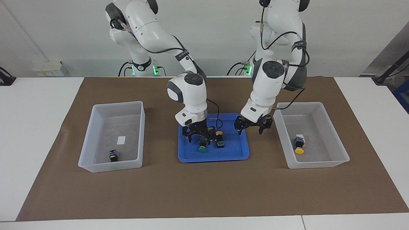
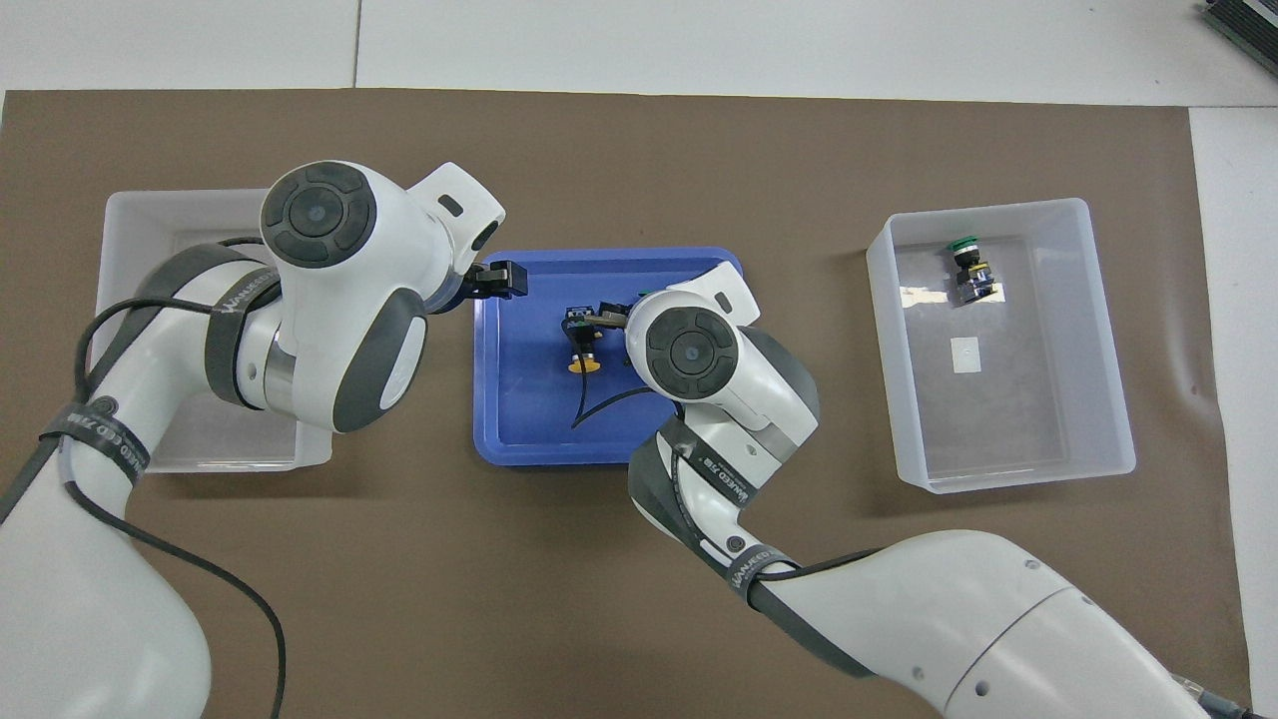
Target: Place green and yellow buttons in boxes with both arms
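I am looking at a bright blue tray point(image 1: 191, 156) lying on a brown mat point(image 1: 204, 191) over a white table point(image 1: 32, 102). In the tray a button is showing a green cap point(image 1: 202, 149); beside it another is showing a yellow cap point(image 1: 219, 133) on a black body. Both my arms are white with dark grey joint caps, ending in my black right gripper point(image 1: 198, 138) and black left gripper point(image 1: 254, 127). Either side of the tray, the translucent whitish boxes point(image 1: 111, 137) are each carrying a small white label; one is holding a yellow-capped button point(image 1: 299, 145), the other a green-capped one point(image 2: 966, 268).
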Controlling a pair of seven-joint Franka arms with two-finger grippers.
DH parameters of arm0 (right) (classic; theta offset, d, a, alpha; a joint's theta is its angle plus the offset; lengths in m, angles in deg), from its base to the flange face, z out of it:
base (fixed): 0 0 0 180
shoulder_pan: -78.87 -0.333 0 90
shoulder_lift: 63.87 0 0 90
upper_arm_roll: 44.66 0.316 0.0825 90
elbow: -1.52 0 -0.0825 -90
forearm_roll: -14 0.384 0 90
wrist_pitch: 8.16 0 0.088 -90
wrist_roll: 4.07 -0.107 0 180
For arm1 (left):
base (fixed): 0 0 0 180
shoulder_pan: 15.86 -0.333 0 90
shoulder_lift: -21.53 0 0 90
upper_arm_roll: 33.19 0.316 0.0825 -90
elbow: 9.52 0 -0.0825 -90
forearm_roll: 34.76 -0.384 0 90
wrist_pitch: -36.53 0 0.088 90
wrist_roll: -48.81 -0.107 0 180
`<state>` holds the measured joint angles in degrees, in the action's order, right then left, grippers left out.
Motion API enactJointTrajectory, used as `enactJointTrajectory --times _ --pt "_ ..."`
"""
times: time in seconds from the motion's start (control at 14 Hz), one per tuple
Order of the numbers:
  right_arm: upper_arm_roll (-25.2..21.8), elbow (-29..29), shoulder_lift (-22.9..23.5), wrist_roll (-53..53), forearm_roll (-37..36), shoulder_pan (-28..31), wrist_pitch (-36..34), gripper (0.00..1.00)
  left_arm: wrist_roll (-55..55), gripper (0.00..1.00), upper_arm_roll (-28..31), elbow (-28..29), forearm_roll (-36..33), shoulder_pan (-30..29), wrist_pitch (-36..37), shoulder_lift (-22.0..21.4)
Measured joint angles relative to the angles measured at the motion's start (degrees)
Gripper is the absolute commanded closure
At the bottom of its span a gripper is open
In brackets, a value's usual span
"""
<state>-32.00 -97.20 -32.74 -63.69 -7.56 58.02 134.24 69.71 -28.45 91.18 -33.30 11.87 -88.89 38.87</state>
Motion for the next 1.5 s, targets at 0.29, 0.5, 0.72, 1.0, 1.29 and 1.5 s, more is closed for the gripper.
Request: enactJointTrajectory --times 0.29,0.5,0.72,1.0,1.29,1.5 --pt "-0.03 0.02 0.24 0.00 -0.10 -0.01 0.02 1.00 0.00 0.00 0.00 0.08 0.00 0.00 -0.63 0.58" --pt "-0.22 0.49 0.10 0.03 -0.98 0.19 -1.14 1.00 0.00 0.00 -0.02 0.08 0.00 0.03 -1.03 0.98" --pt "-0.54 1.18 -2.85 2.10 -1.30 2.22 -5.47 1.00 0.01 0.00 -0.19 0.08 0.00 0.71 -2.08 1.75" --pt "-0.50 -1.56 -10.20 7.21 -0.82 5.81 -10.76 1.00 0.02 0.00 -0.26 0.09 0.09 2.21 -5.43 3.62" --pt "-0.50 -6.60 -16.47 17.87 2.07 9.87 -14.27 1.00 0.07 0.00 -0.29 0.09 0.35 5.14 -9.75 5.96" --pt "-0.52 -7.96 -18.38 27.71 2.74 14.62 -15.72 1.00 0.05 0.00 -0.29 0.09 0.35 7.47 -11.17 7.10"
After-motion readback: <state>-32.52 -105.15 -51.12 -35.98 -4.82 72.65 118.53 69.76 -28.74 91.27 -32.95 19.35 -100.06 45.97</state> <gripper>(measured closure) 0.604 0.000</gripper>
